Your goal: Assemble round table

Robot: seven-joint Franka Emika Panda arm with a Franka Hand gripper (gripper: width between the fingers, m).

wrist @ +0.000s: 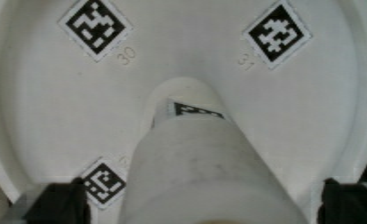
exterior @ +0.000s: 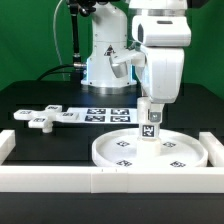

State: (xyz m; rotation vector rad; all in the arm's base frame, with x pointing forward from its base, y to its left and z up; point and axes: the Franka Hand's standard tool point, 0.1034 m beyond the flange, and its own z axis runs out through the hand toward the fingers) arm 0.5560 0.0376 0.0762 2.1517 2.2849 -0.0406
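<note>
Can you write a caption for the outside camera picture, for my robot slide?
Robot arm's open end effector around the leg standing on the disc, with the foot waiting on the table.

Ext cam faces arm across table, mid-range; wrist cam looks down close; both show disc (exterior: 150, 150).

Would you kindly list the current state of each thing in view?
Round disc: flat on the table, rim up.
Cylindrical leg: upright on the disc, between the open jaws.
Cross-shaped foot: lying loose on the table, unattached.
Gripper: open, straddling the leg.
Marker board: flat on the table.
</note>
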